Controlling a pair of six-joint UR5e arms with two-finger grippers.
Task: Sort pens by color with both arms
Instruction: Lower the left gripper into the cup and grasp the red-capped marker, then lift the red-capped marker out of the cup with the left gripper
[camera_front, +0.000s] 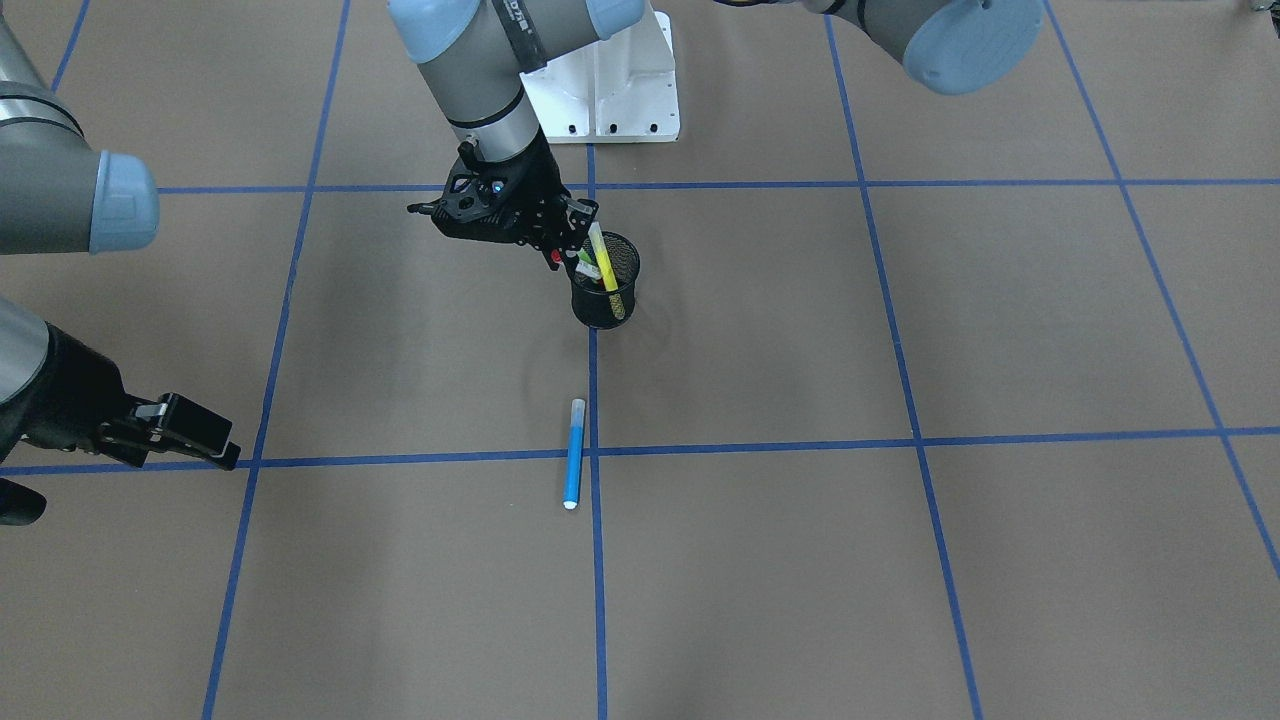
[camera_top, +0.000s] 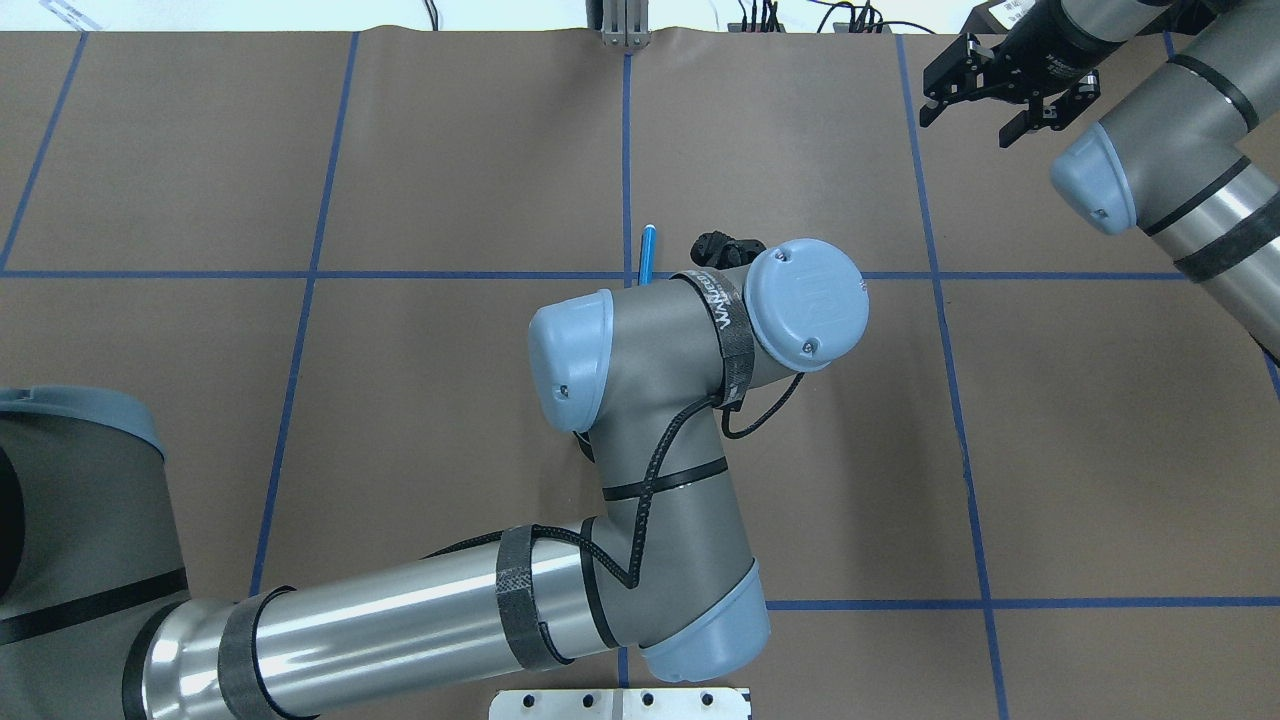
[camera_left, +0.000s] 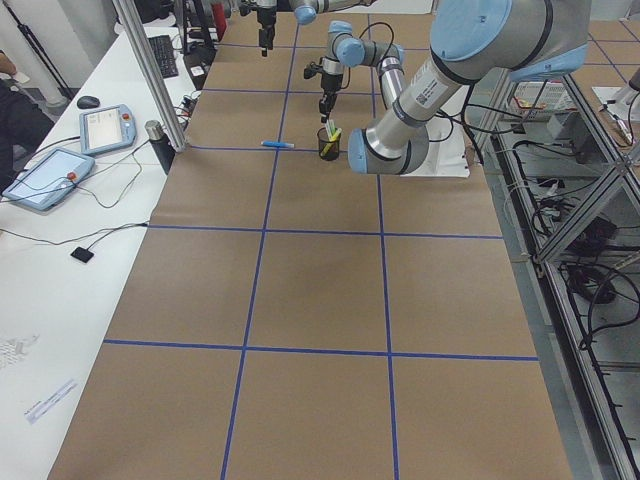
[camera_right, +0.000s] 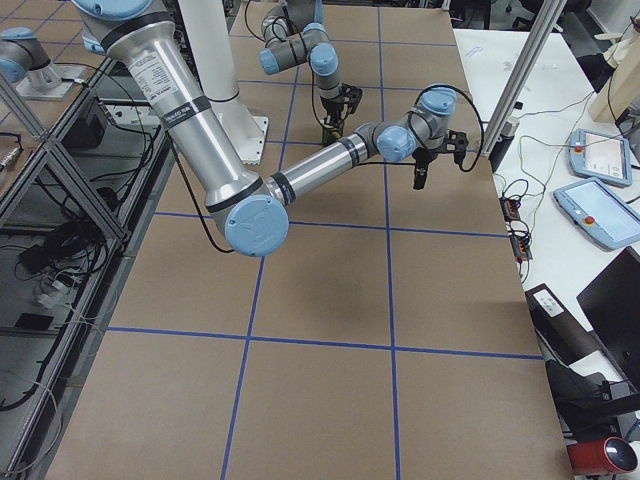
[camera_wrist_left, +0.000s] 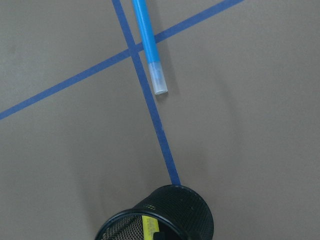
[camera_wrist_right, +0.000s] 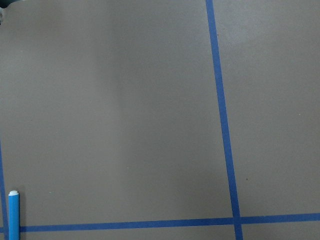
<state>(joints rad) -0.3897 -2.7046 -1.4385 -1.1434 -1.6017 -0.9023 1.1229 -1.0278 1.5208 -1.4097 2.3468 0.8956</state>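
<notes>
A black mesh cup (camera_front: 607, 292) stands near the table's middle and holds a yellow pen (camera_front: 602, 258) that leans out over its rim. Something red and green shows beside the pen. My left gripper (camera_front: 572, 235) hangs just above the cup's rim, next to the yellow pen's top, and its jaws have closed on something in the cup. A blue pen (camera_front: 573, 455) with a clear cap lies on the brown paper in front of the cup. It also shows in the left wrist view (camera_wrist_left: 147, 45) and in the right wrist view (camera_wrist_right: 13, 215). My right gripper (camera_top: 968, 120) is open and empty, far off to the side.
The white pedestal base (camera_front: 620, 90) stands behind the cup. Blue tape lines cross the brown paper. In the overhead view my left arm's wrist (camera_top: 790, 305) hides the cup. A side bench with tablets (camera_left: 45, 175) and a metal post (camera_left: 150, 70) runs along the far edge.
</notes>
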